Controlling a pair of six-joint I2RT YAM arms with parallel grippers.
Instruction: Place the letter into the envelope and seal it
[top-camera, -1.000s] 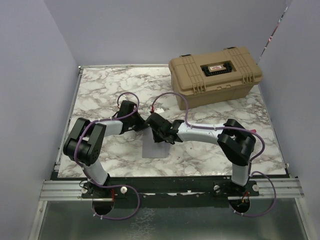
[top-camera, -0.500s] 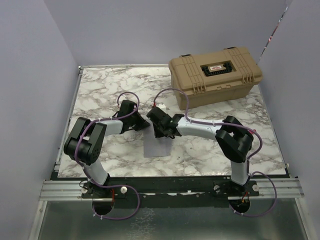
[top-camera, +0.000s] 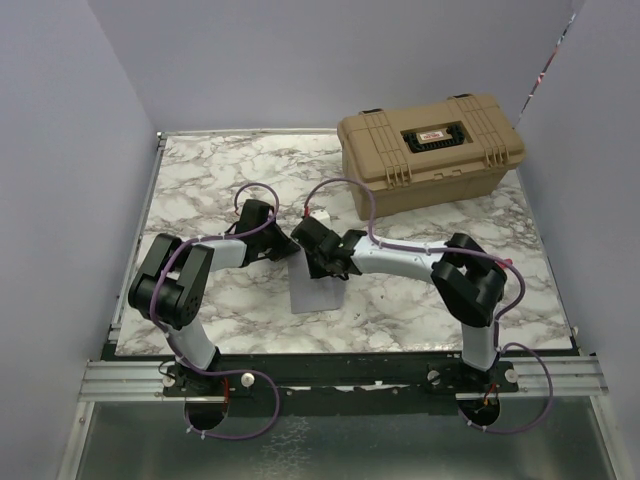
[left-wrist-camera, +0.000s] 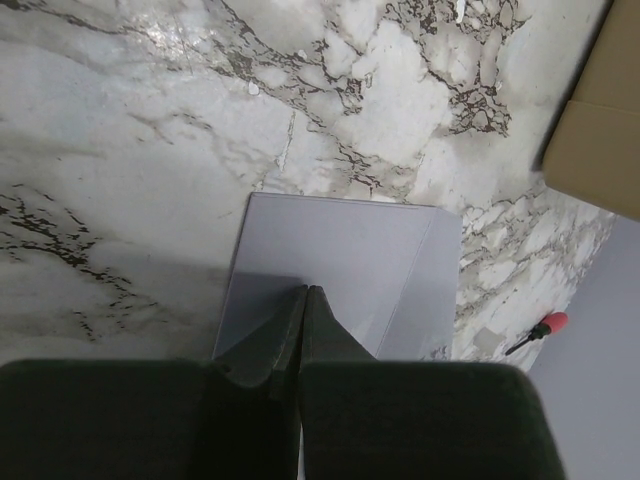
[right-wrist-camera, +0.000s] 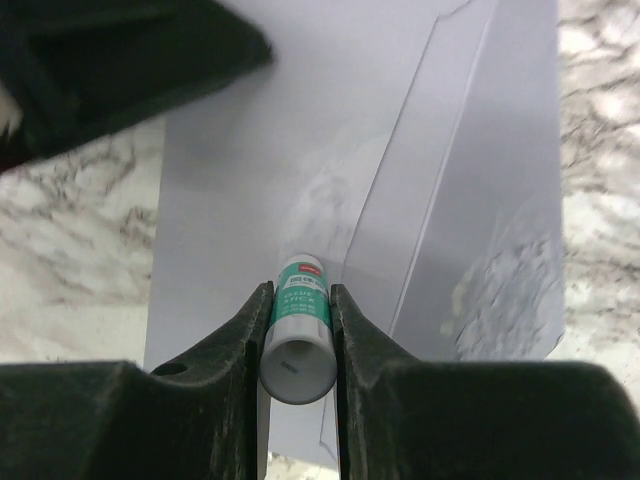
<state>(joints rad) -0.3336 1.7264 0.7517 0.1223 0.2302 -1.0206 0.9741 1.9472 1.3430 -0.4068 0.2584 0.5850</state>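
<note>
While the envelope (top-camera: 316, 290) lies flat on the marble table (top-camera: 200, 180), plain blue-grey with a creased flap and whitish smears, the left gripper (left-wrist-camera: 305, 292) rests fully closed on it. The right gripper (right-wrist-camera: 299, 292) clamps a green-labelled glue stick (right-wrist-camera: 297, 335) above it.

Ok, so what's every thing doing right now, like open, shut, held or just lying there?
left hand: shut, tips on the envelope.
right hand: closed on the glue stick.
glue stick: held, far end at the envelope.
envelope: flat on the table, whitish smears on it; can't tell if the flap is stuck down.
toolbox: lid shut.
</note>
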